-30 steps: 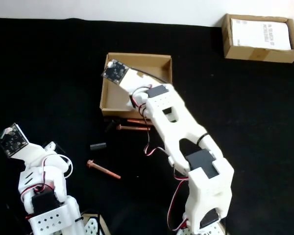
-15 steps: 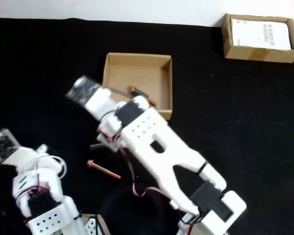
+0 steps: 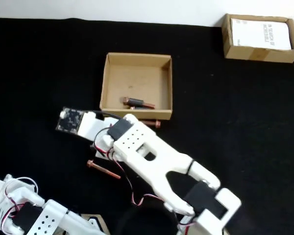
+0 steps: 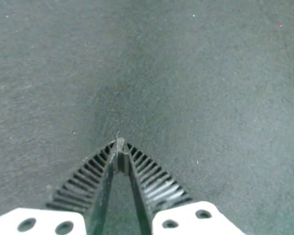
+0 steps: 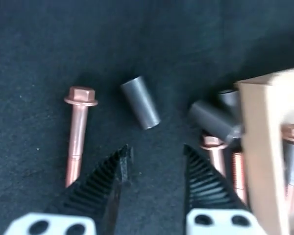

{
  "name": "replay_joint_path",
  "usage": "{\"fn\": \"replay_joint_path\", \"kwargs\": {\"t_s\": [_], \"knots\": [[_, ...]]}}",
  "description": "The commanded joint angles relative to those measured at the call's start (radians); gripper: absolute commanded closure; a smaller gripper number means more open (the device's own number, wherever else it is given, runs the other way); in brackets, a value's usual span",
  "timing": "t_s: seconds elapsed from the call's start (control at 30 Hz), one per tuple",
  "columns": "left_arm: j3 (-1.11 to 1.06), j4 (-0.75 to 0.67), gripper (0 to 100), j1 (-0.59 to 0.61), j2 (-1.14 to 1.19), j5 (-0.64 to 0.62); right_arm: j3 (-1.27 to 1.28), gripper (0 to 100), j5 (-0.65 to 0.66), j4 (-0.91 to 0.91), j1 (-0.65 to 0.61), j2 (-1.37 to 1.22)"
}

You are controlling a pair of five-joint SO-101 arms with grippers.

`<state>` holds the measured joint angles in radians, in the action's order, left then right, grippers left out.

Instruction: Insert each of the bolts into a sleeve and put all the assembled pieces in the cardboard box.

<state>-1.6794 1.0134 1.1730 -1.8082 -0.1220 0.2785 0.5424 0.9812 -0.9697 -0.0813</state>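
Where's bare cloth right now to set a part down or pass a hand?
Free: black cloth between the open brown cardboard box and the paper-filled cardboard box; also left of the open box. Crowded: along its front wall, where copper bolts, grey sleeves and the right end effector bunch up.

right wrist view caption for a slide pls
Open right end effector near a loose sleeve and copper bolt, cardboard box alongside.

Two cardboard boxes sit on the counter: a middle box (image 3: 104, 83) and a far-right box (image 3: 257, 55). Two assembled pieces lie in the middle box. Loose: three bolts (image 5: 78, 128), three sleeves (image 5: 140, 103).
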Motion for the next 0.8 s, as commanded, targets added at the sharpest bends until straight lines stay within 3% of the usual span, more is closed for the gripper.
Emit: {"fn": "replay_joint_path", "kwargs": {"t_s": [0.0, 0.43, 0.77], "knots": [[-0.016, 0.002, 99, 0.01, -0.007, 0.003, -0.061, 83.6, 0.009, -0.018, -0.028, -0.056], [-0.016, 0.002, 99, -0.001, -0.007, 0.003, -0.407, 83.6, 0.014, -0.015, -0.061, -0.374], [-0.016, 0.003, 99, -0.016, -0.007, 0.003, -0.43, 87.5, 0.009, 0.036, -0.053, -0.555]]}}
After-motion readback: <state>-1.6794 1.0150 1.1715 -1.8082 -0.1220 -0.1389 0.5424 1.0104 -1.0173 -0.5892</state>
